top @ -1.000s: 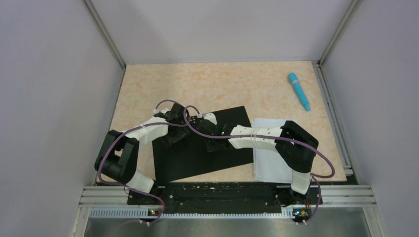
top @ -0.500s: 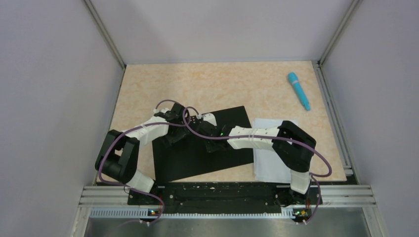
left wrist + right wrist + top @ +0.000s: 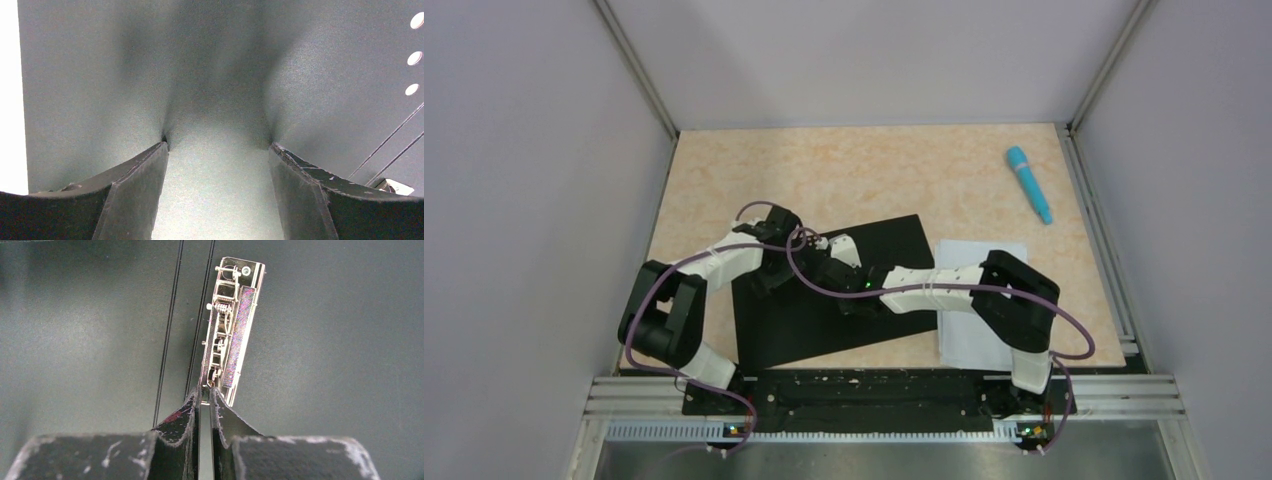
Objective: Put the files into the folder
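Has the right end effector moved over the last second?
Yes. Against the folder, which lies unmoved, the right end effector has shifted slightly left and toward the near edge, pinching the metal clip.

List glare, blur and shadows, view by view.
Left wrist: the folder looks grainy and washed grey, with soft shadows above the fingers and a blown-out white strip at the left edge. Right wrist: the metal clip glints, sharp. Top external: evenly lit, sharp.
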Tool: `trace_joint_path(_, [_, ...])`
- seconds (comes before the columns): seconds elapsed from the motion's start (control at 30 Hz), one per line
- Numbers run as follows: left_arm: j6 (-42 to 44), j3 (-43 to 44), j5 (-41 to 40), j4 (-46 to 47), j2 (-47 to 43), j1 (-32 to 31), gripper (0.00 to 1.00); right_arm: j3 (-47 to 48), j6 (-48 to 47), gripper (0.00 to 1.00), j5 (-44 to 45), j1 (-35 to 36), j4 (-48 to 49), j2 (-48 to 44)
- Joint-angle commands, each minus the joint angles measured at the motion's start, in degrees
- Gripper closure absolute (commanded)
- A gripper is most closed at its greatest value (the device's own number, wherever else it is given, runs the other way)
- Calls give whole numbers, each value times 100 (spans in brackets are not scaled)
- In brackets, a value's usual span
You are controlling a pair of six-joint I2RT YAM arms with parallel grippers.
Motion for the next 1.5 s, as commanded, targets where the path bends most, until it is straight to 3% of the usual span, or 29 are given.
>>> trace_joint_path(0.0, [-70, -268, 110, 171, 402, 251, 21, -410, -30, 94, 275, 21, -479, 243])
trace_joint_path(0.77, [153, -287, 207, 139, 431, 667, 21, -545, 62, 94, 773, -1, -758, 114])
trace_joint_path(1.47, [293, -214, 187, 179, 325, 662, 21, -121, -38, 91, 553, -132, -862, -272])
